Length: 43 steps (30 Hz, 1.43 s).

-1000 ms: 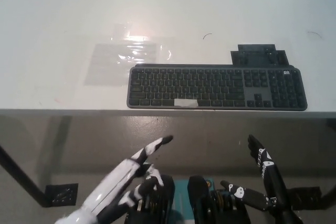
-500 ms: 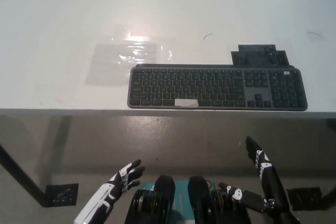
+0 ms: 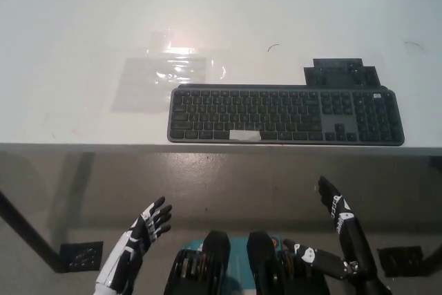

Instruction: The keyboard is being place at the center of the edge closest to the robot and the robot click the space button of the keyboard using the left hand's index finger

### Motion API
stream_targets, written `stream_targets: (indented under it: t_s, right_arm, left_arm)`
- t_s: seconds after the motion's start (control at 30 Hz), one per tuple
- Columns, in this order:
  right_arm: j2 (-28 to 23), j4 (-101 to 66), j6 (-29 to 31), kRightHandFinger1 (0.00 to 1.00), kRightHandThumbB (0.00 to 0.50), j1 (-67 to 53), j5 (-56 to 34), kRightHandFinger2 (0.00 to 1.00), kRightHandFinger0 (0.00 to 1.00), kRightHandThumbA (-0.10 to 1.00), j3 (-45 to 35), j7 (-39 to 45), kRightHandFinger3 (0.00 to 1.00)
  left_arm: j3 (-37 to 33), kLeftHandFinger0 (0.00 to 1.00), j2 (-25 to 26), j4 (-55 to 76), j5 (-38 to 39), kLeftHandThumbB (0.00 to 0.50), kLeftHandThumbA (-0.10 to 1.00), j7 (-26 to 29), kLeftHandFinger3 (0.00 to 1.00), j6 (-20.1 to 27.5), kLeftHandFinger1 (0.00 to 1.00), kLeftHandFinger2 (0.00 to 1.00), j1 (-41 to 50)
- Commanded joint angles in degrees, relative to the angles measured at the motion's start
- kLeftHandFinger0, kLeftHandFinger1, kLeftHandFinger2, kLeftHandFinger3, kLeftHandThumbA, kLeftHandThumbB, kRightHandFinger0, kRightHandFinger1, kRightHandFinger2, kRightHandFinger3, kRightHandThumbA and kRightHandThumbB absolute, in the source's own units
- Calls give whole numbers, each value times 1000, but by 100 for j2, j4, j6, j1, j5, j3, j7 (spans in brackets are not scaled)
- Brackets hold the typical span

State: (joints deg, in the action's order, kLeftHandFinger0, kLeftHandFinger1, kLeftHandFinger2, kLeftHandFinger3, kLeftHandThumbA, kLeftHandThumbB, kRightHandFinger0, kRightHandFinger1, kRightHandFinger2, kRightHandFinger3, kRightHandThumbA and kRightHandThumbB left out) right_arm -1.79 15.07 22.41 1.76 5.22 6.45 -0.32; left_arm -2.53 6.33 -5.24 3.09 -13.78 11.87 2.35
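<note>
A white table (image 3: 76, 25) fills the upper part of the head view. At lower left, below the table's near edge, the left hand (image 3: 141, 236) hangs with fingers spread wide, holding nothing. On the table, a clear plastic sheet (image 3: 169, 74) lies left of centre. Just beside it to the right, a dark keyboard (image 3: 284, 115) lies along the near edge (a pale patch (image 3: 244, 135) marks its space bar). At lower right, the black right hand (image 3: 338, 215) is also open and empty.
</note>
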Motion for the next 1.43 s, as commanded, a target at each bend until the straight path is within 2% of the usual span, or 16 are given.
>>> stream_targets:
  t_s: [0.0,0.37,0.57,0.7,0.77,0.93,1.0,1.07,1.23,1.4]
  right_arm:
    - [98,-206,220,1000,373,112,-235,1000,1000,1000,35,158,1000]
    - [148,-325,105,1000,354,-106,-295,1000,1000,1000,64,248,1000]
    - [269,-590,123,1000,354,-525,-331,1000,1000,1000,75,208,1000]
    - [390,-804,62,1000,332,-900,-463,1000,1000,1000,87,220,1000]
    - [468,-843,112,1000,297,-1088,-546,1000,1000,1000,98,239,1000]
    - [433,-835,222,1000,308,-1410,-456,1000,1000,1000,191,313,1000]
    - [428,-827,282,1000,300,-1468,-406,1000,1000,1000,177,263,1000]
    - [395,-848,220,1000,301,-1428,-439,1000,1000,1000,129,259,1000]
    - [356,-819,192,1000,313,-1383,-451,1000,1000,1000,134,285,1000]
    - [357,-726,247,1000,315,-1416,-413,1000,1000,1000,146,271,1000]
  left_arm:
    - [91,1000,-11,68,-7,315,1000,165,1000,345,1000,1000,-31]
    - [88,1000,-108,150,-171,277,1000,335,1000,396,1000,1000,173]
    - [2,1000,-178,278,-178,285,1000,284,1000,466,1000,1000,436]
    - [-35,1000,-209,335,-227,293,1000,282,1000,524,1000,1000,620]
    - [-54,1000,-223,382,-323,302,1000,320,1000,552,1000,1000,765]
    - [0,1000,-345,459,-345,254,1000,443,1000,520,1000,1000,1113]
    - [29,1000,-399,430,-334,265,1000,507,1000,443,1000,1000,1146]
    - [14,1000,-491,509,-403,300,1000,584,1000,266,1000,1000,1103]
    - [67,1000,-613,444,-409,271,1000,710,1000,390,1000,1000,1019]
    - [82,1000,-584,329,-394,271,1000,706,1000,500,1000,1000,1034]
